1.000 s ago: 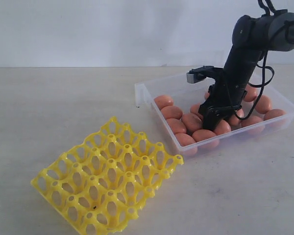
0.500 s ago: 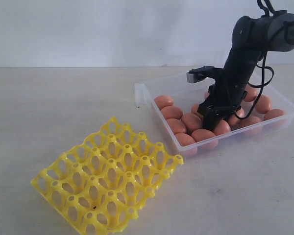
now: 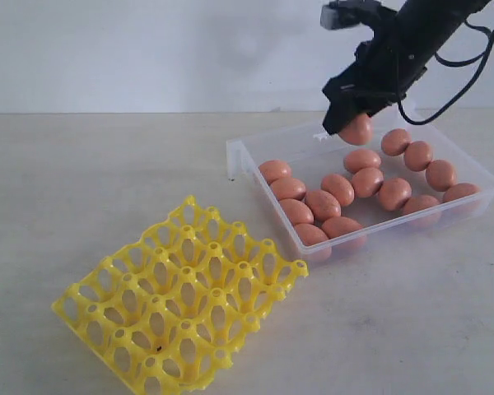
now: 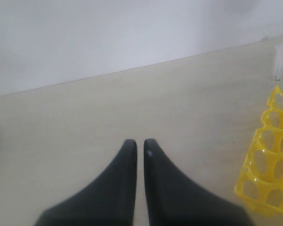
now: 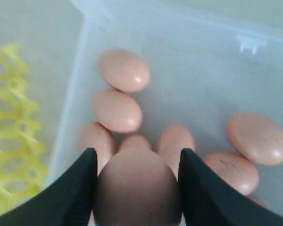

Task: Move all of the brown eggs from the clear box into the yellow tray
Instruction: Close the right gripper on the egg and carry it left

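My right gripper [image 3: 351, 125] hangs above the clear box [image 3: 263, 178], shut on one brown egg [image 3: 356, 130]; in the right wrist view that egg [image 5: 137, 188] fills the gap between the black fingers [image 5: 82, 183], which touch both its sides. Several more brown eggs [image 3: 337, 188] lie in the box below, and some of them [image 5: 124, 69] show in the right wrist view. The yellow tray [image 3: 181, 296] stands with bare cups at the front left. My left gripper [image 4: 139, 143] is shut with nothing in it, over bare table, with a corner of the yellow tray [image 4: 269, 174] beside it.
A pale wall runs behind the table [image 3: 82, 181]. The box's near wall [image 3: 272, 214] stands between the eggs and the tray. Cables [image 3: 469, 74] hang from the right arm over the box's far right part.
The right gripper has risen out of the box with one egg in it, and now hangs high over the box's back part. Tray, box and remaining eggs have not moved.
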You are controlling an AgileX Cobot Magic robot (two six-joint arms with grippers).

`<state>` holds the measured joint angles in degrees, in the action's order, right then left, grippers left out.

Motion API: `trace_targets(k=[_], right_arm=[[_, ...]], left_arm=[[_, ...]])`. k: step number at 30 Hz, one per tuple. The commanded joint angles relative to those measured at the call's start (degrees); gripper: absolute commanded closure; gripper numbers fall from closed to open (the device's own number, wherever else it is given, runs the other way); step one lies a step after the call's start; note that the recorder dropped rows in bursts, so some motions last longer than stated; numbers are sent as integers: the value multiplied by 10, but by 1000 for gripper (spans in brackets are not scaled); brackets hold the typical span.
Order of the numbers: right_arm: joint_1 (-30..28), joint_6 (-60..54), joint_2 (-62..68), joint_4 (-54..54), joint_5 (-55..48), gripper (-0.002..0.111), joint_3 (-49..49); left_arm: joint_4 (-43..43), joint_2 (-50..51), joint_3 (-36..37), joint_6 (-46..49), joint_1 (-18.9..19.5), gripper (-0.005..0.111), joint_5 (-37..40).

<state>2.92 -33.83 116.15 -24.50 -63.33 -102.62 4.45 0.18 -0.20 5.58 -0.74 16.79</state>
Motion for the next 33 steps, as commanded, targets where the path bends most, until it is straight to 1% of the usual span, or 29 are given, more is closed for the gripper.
trace_targets(k=[1, 3, 5, 8, 10, 13, 15, 16, 19, 20, 21, 22, 23, 24, 25, 26, 27, 30, 33], right_arm=[[19, -22, -60, -114, 89, 109, 36], [47, -36, -103, -125, 196, 109, 89], [86, -60, -148, -123, 307, 109, 160], [156, -103, -223, -123, 501, 109, 273], [209, -107, -259, -123, 626, 109, 348], [272, -103, -283, -124, 771, 109, 428], [304, -69, -284, -124, 834, 109, 455], [315, -42, -283, -124, 847, 109, 461], [334, 99, -275, -121, 870, 109, 467], [337, 149, -270, -105, 873, 109, 467], [337, 208, -266, -64, 875, 109, 467], [337, 273, -261, -15, 878, 109, 467], [337, 329, -255, 58, 885, 109, 467], [336, 422, -245, 139, 901, 109, 467], [336, 490, -238, 221, 918, 109, 467], [336, 560, -226, 286, 941, 109, 467], [336, 657, -213, 375, 987, 109, 467], [336, 812, -161, 517, 1120, 109, 459], [336, 911, -101, 587, 1217, 109, 438]], left_arm=[[-1, -2, 2, -2, -4, 103, 0], [-1, -2, 2, -2, -4, 103, 0], [-1, -2, 2, -2, -4, 103, 0], [-1, -2, 2, -2, -4, 103, 0], [-1, -2, 2, -2, -4, 103, 0], [-1, -2, 2, -2, -4, 103, 0], [-1, -2, 2, -2, -4, 103, 0], [-1, -2, 2, -2, -4, 103, 0], [-1, -2, 2, -2, -4, 103, 0], [-1, -2, 2, -2, -4, 103, 0], [-1, -2, 2, -2, -4, 103, 0], [-1, -2, 2, -2, -4, 103, 0], [-1, -2, 2, -2, -4, 103, 0], [-1, -2, 2, -2, -4, 103, 0], [-1, -2, 2, -2, -4, 103, 0], [-1, -2, 2, -2, -4, 103, 0], [-1, -2, 2, -2, -4, 103, 0], [-1, -2, 2, -2, -4, 103, 0], [-1, -2, 2, -2, -4, 103, 0]])
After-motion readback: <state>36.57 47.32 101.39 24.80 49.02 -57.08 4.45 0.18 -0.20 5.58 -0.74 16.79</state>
